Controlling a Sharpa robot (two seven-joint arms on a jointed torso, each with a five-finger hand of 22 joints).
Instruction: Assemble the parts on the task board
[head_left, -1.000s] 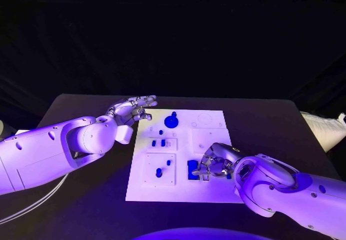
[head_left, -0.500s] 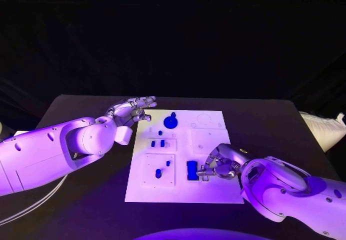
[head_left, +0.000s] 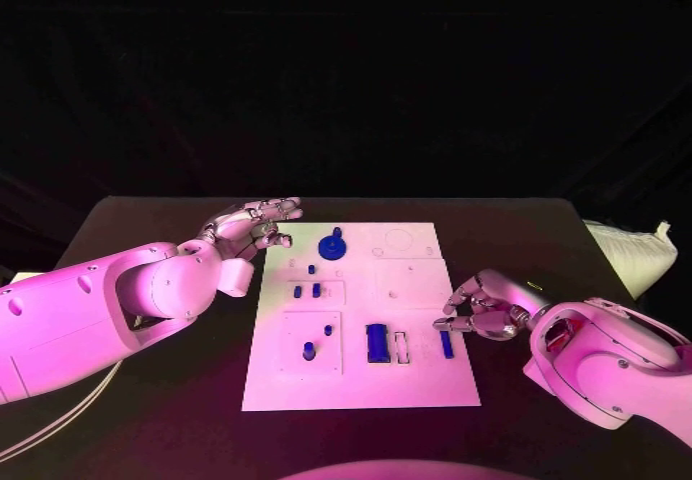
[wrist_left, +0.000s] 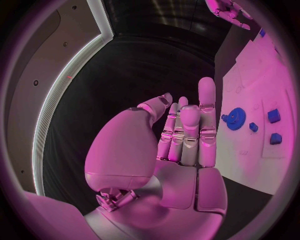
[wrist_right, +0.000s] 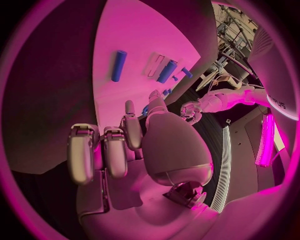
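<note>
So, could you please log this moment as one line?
left robot hand: open, beside board | right robot hand: empty, fingers curled, at board's edge | slim blue bar: lying on board

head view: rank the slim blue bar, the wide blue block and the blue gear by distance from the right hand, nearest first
1. Slim blue bar: on the task board's right edge, just beside the right hand.
2. Wide blue block: further left along the same near row.
3. Blue gear: at the board's far end, close to the left hand instead.
</note>
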